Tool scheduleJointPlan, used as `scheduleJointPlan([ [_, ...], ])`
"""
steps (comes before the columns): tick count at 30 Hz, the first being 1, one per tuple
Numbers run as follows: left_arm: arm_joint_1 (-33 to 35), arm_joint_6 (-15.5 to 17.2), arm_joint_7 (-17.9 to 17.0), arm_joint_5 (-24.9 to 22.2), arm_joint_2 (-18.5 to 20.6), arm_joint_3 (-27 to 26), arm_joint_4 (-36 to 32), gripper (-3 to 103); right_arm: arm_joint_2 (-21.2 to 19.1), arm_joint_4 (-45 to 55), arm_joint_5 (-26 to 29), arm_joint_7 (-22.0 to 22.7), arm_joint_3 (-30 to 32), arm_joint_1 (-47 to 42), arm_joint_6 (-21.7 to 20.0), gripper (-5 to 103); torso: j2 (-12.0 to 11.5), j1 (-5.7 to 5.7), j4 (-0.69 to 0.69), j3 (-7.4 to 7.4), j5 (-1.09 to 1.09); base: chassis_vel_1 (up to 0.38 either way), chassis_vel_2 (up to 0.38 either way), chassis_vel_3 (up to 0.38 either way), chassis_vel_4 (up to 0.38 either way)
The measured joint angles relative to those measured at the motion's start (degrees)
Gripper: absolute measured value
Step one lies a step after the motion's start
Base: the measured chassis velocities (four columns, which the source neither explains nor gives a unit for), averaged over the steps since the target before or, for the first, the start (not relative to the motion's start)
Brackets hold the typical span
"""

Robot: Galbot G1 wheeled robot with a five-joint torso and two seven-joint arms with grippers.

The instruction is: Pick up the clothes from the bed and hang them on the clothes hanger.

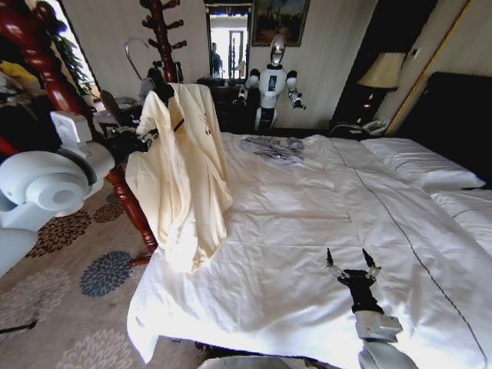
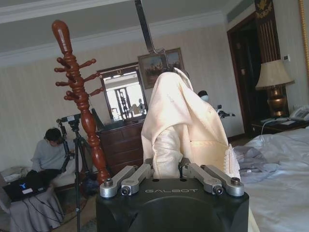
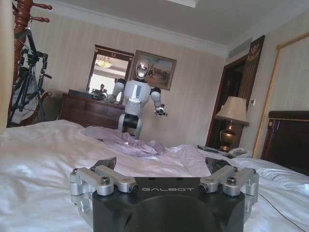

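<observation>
The clothes [image 1: 184, 177], a pale cream shirt, hang draped over the black clothes hanger [image 1: 161, 86] over the bed's left edge, tail at about the height of the bed top. The hanger's silver hook [image 1: 132, 48] rises free above the collar. My left gripper [image 1: 144, 138] is shut on the shirt's side at shoulder height; in the left wrist view the clothes [image 2: 181, 125] bunch between its closed fingers [image 2: 145, 171]. The bed [image 1: 307, 231] has white sheets. My right gripper [image 1: 350, 263] hovers open over its near part, fingertips [image 3: 107, 164] apart with nothing between them.
A dark red wooden coat stand [image 1: 163, 31] rises behind the shirt, and a slanted red post [image 1: 127, 200] runs beside the bed's corner. A grey-blue garment [image 1: 273, 147] lies at the bed's far end. A white robot [image 1: 270, 77] stands beyond. Pillows [image 1: 419, 161] lie right.
</observation>
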Motion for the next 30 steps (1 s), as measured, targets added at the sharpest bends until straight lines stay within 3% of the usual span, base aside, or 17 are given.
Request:
scheduleJointPlan([
  [12, -9.3, 4.7, -6.0, -12.9, -0.1, 1.1, 3.6, 18, 0.0, 0.0, 0.0, 0.0, 0.0, 0.0, -0.1, 100, 0.0, 0.0, -0.01, 0.0, 0.0, 0.0, 0.0, 0.0, 0.0],
  [17, -12.9, 6.1, -6.6, -14.3, 1.6, 1.7, 5.8, 18, 0.0, 0.0, 0.0, 0.1, 0.0, 0.0, -0.1, 100, 0.0, 0.0, 0.0, 0.0, 0.0, 0.0, 0.0, 0.0, 0.0],
  [22, -13.7, 6.0, -6.3, -17.2, 5.9, 0.2, 5.9, 18, 0.0, 0.0, 0.0, 0.1, 0.0, 0.0, -0.1, 100, 0.0, 0.0, 0.01, 0.0, 0.0, 0.0, 0.0, 0.0, 0.0],
  [30, -12.8, 7.3, -8.5, -19.7, 8.5, -2.2, 6.2, 18, 0.0, 0.0, 0.0, 0.1, 0.0, 0.1, -0.1, 100, 0.0, 0.0, 0.0, 0.0, 0.0, 0.0, 0.0, 0.0, 0.0],
])
